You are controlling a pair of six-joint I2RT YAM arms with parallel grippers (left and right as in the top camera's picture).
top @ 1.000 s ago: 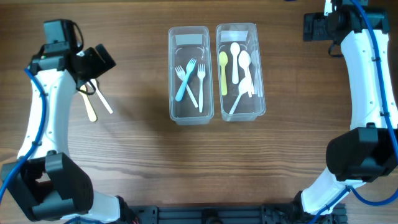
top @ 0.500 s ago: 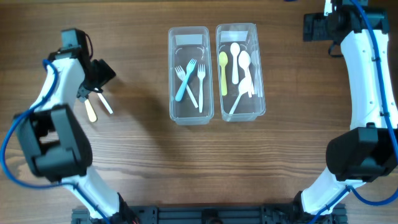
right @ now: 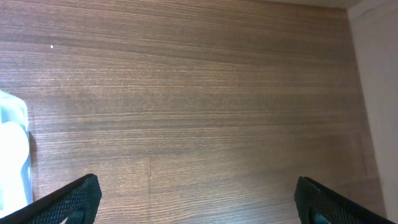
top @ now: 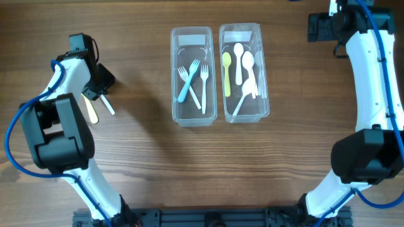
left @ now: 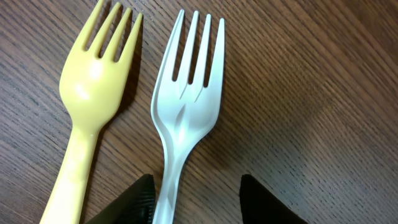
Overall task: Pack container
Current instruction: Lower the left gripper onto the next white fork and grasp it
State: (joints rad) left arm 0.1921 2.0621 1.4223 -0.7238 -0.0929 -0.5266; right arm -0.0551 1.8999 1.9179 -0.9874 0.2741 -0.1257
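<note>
Loosely, left jaws part-open astride white fork (left: 186,118), yellow fork (left: 90,87) just beside its edge; right jaws wide, empty.

A brown wooden table (top: 139,164) fills most of the view from above. Thin dark lines in the wood run from left to right. In the left wrist view these lines look fine and slanted. Along the near edge of the table lies a long black metal bar (top: 214,217). The right wrist view shows a pale grey strip (right: 379,93) at its right side; I cannot tell what it is.
</note>
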